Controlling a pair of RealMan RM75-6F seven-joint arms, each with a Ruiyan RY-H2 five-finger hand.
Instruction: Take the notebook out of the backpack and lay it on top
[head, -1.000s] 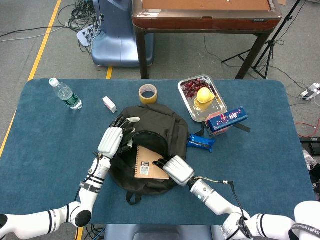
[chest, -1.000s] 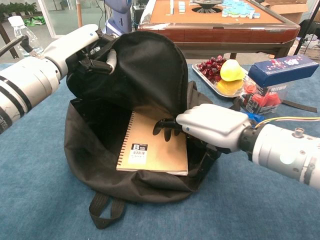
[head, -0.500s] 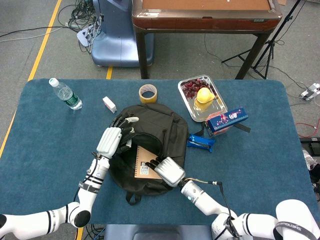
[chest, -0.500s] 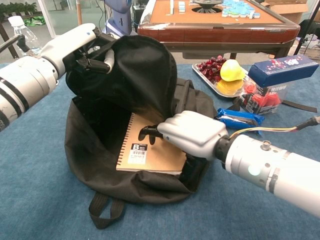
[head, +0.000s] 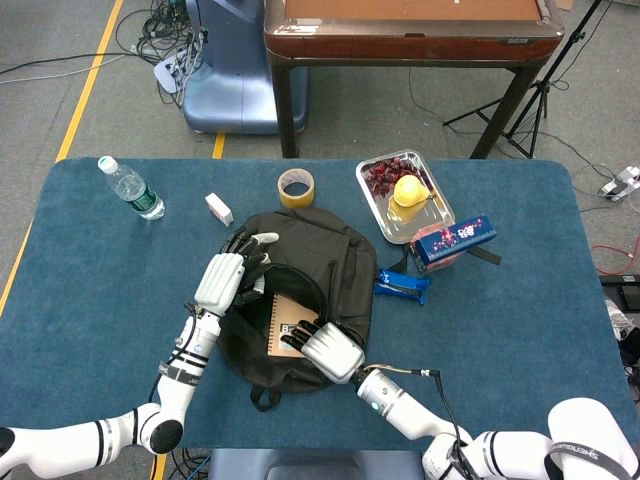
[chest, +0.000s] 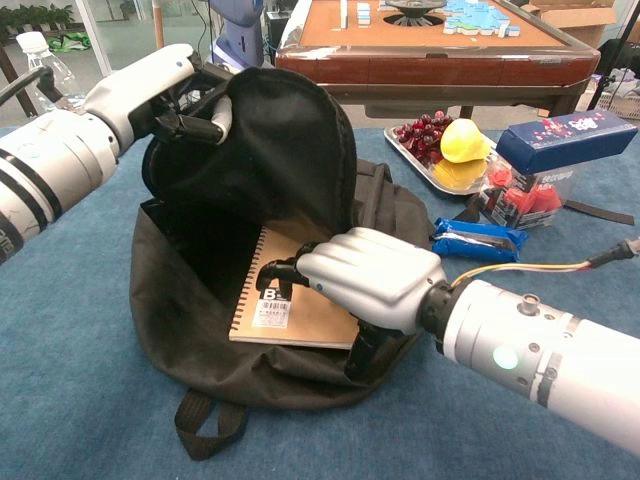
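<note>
A black backpack (head: 330, 250) (chest: 170, 330) lies open on the blue table. My left hand (head: 222, 278) (chest: 160, 80) grips its top flap and holds it raised. Inside the opening lies a tan spiral notebook (head: 282, 330) (chest: 290, 305) with a barcode label. My right hand (head: 330, 350) (chest: 365, 275) rests flat on the notebook's cover, fingers stretched toward the label, hiding much of the cover. I cannot tell whether it grips the notebook's edge.
A metal tray (head: 430, 222) with grapes and a yellow fruit stands at the back right, a blue box (head: 455, 238) (chest: 570, 140) and a blue snack packet (head: 402, 286) (chest: 480, 240) beside the backpack. A tape roll (head: 296, 187), small white box (head: 218, 209) and water bottle (head: 130, 187) lie at the back left.
My right hand has slid leftward across the notebook, further into the backpack opening, now reaching the label. The left hand keeps the flap raised, nearly still.
</note>
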